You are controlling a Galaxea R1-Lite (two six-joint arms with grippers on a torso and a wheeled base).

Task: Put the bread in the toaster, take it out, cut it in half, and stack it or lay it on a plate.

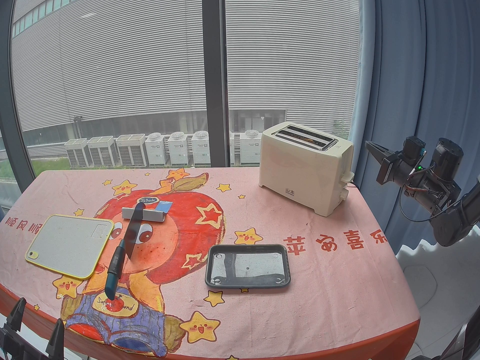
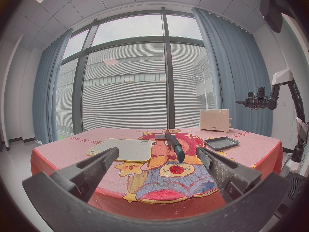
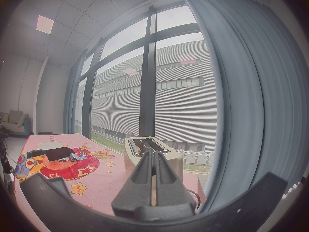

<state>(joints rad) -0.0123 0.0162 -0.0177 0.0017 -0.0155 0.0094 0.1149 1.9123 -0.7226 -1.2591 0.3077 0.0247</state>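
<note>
So far: bread [image 1: 306,137] seemingly in toaster [image 1: 305,173], tabletop's far-right corner; removal, cutting, plating pending. Left gripper [image 2: 156,152] spread, right gripper [image 3: 154,160] pressed together.

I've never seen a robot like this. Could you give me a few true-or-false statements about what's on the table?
1. The black rectangular tray is empty. True.
2. The teal-handled dark knife lies on the yellow-rimmed white cutting board. False: it leans on a small grey block beside the board.
3. The right tool is shut. True.
4. The left tool grips the cream two-slot toaster. False: it is open and empty, away from the toaster.
</note>
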